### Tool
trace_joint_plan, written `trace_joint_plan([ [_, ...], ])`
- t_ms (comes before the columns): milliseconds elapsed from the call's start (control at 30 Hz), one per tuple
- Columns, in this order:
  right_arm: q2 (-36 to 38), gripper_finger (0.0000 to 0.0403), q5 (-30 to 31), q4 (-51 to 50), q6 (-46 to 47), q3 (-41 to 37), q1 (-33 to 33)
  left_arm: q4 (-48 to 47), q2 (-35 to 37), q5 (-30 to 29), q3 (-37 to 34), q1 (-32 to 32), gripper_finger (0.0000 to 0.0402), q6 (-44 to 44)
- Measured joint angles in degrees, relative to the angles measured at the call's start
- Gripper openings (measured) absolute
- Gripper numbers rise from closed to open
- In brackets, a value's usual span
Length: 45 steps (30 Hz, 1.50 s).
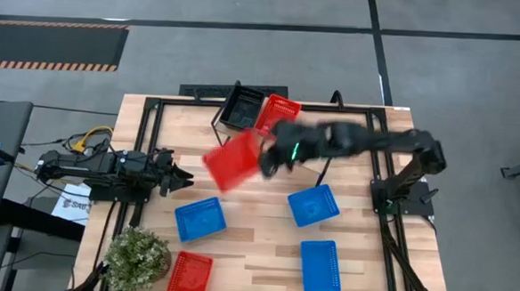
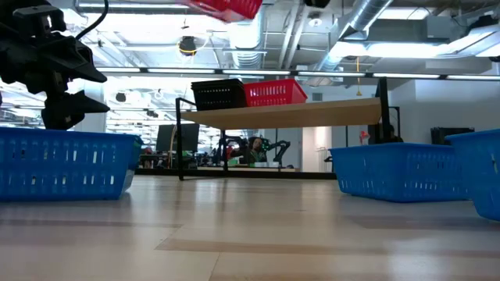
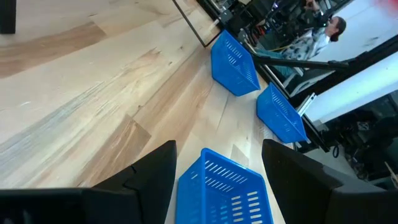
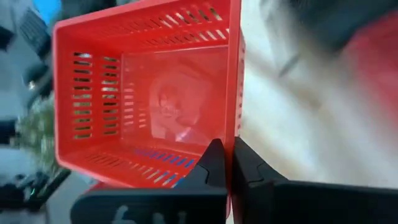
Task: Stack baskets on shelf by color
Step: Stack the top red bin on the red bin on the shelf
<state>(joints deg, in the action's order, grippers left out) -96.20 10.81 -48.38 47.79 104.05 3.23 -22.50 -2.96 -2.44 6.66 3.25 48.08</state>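
My right gripper (image 1: 264,161) reaches in from the table's right and is shut on a red basket (image 1: 232,160), held high above the table in front of the shelf (image 2: 312,115). On the shelf board stand a black basket (image 1: 241,105) and a red basket (image 1: 279,113), side by side. Three blue baskets (image 1: 200,218) (image 1: 313,204) (image 1: 321,264) and another red basket (image 1: 189,275) rest flat on the tabletop. My left gripper (image 1: 185,179) waits open near the left edge, pointing at the nearest blue basket (image 3: 224,193). My right gripper (image 4: 231,149) pinches one side wall of the red basket at its rim (image 4: 235,118), with one finger inside the basket and one outside. The fingers come slanting down from the table's right. The basket is lifted clear and tilted, its open side toward the wrist camera.
A potted plant (image 1: 136,255) stands at the near left corner. Black metal frame rods (image 1: 390,215) run along the table's sides. A person (image 3: 317,37) is in the room beyond the table. Bare wood lies between the blue baskets and the shelf.
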Motion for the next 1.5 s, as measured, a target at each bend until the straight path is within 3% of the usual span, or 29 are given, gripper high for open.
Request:
trace_joint_plan([
  [200, 6.39, 0.0004, -1.53, -4.77, -20.67, 2.86, -12.40, 0.00, 0.00, -0.17, 0.00, 0.00, 0.0225, -0.49],
  [367, 7.02, 0.0005, -12.06, -9.46, -38.36, 5.06, -26.66, 0.07, 0.00, 0.09, 0.00, 0.00, 0.0225, -0.56],
  [500, 7.01, 0.0005, -23.69, -11.48, -45.08, 5.78, -36.62, 0.02, 0.00, -0.28, -0.02, 0.00, 0.0225, -1.20],
  [667, 6.82, 0.0005, -32.75, -11.59, -53.51, 5.27, -44.76, 0.07, 0.00, -1.75, -0.01, -0.01, 0.0225, -0.43],
  [800, 6.57, 0.0005, -36.68, -11.50, -57.90, 5.29, -47.50, 0.20, 0.00, -5.29, 0.00, 0.00, 0.0225, 3.80],
  [967, 3.77, 0.0006, -37.45, -11.93, -62.38, 5.29, -48.18, 0.34, 0.00, -8.73, 0.00, -0.02, 0.0225, 6.63],
  [1500, -7.14, 0.0014, -41.44, -17.29, -68.17, 5.32, -51.01, 0.35, 0.00, -8.92, 0.00, -0.02, 0.0225, 10.48],
])
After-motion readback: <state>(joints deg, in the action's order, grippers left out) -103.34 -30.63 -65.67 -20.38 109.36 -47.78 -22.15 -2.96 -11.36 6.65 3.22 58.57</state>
